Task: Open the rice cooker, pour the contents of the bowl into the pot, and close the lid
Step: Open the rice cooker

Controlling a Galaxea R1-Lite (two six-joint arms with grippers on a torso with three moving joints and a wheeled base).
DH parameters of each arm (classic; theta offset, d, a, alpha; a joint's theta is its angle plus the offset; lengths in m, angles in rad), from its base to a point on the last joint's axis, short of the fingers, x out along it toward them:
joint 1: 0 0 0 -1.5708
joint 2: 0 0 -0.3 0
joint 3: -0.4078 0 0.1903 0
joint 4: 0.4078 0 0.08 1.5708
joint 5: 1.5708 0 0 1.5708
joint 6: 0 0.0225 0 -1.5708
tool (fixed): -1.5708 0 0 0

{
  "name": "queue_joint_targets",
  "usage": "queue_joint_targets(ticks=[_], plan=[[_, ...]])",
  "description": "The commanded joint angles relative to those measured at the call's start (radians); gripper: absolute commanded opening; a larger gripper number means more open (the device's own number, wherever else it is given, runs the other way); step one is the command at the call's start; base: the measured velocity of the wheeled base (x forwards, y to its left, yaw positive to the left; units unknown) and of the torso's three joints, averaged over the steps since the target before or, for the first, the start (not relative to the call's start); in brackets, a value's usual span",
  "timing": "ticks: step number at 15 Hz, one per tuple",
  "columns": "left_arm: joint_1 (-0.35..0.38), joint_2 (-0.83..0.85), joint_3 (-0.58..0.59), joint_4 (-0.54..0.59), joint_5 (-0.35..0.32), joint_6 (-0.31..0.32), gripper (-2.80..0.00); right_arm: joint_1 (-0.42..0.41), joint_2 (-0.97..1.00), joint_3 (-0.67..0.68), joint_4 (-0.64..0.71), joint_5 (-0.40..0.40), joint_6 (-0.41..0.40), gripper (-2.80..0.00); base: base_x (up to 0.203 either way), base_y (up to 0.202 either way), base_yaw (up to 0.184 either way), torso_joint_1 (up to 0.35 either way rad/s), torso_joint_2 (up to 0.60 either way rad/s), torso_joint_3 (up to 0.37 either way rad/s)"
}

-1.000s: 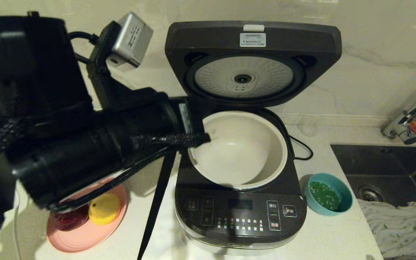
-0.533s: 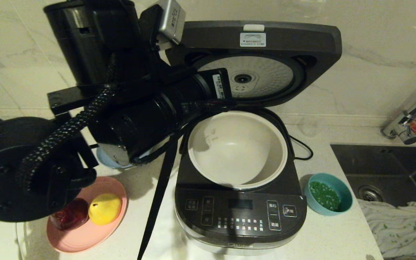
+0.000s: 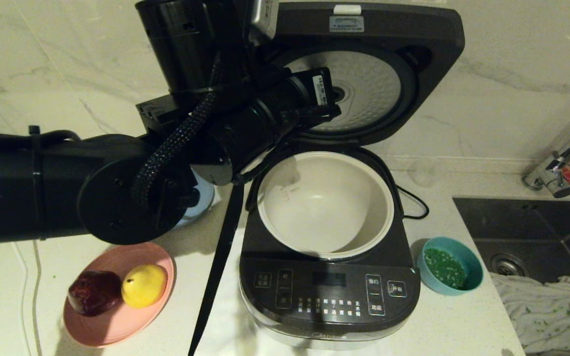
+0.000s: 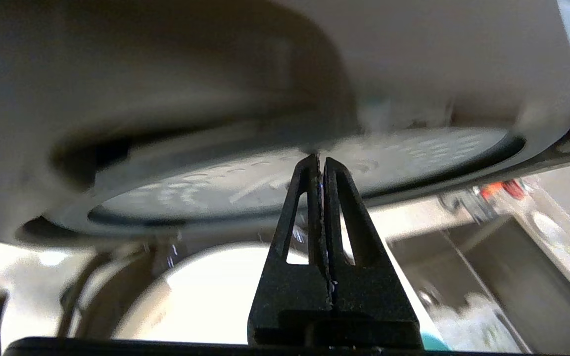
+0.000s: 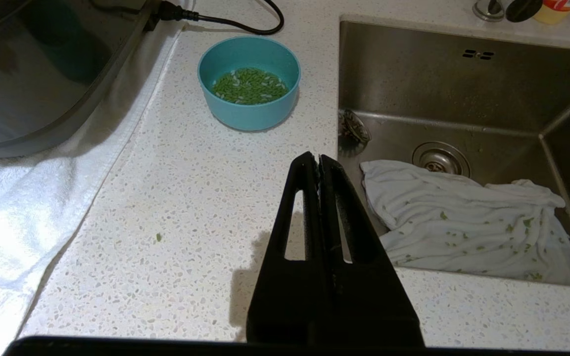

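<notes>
The dark grey rice cooker (image 3: 329, 291) stands open at the centre of the counter. Its lid (image 3: 403, 44) is tipped back, and the silver dimpled inner plate (image 4: 206, 185) faces forward. The cream pot (image 3: 324, 202) inside holds nothing. My left gripper (image 4: 318, 159) is shut and empty, with its tips right at the lid's inner plate above the pot (image 4: 201, 296). The teal bowl (image 3: 451, 272) with its green contents (image 5: 249, 85) sits right of the cooker. My right gripper (image 5: 318, 158) is shut and empty, hovering over the counter short of the bowl (image 5: 249, 106).
A pink plate (image 3: 117, 326) with a yellow and a dark red fruit lies at the front left. A steel sink (image 3: 537, 232) with a white cloth (image 5: 468, 222) and a faucet (image 3: 557, 173) lies to the right. A power cord (image 3: 413, 205) runs behind the cooker. A white towel (image 5: 18, 207) lies under the cooker.
My left arm has swung back and to the right, from in front of the pot to the lid's underside. The lid has tipped further back. The bowl has not moved.
</notes>
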Motion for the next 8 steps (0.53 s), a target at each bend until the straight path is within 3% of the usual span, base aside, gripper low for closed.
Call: queue_joint_targets(ticks=[1, 8], plan=[[0.017, 0.053, -0.031, -0.014, 0.002, 0.007, -2.80, 0.000, 0.001, 0.002, 0.000, 0.000, -0.001, -2.80, 0.000, 0.000, 0.000, 0.000, 0.00, 0.000], [0.037, 0.111, -0.163, -0.010, 0.002, 0.043, -2.80, 0.000, 0.001, 0.002, 0.000, 0.000, -0.002, -2.80, 0.000, 0.000, 0.000, 0.000, 0.00, 0.000]])
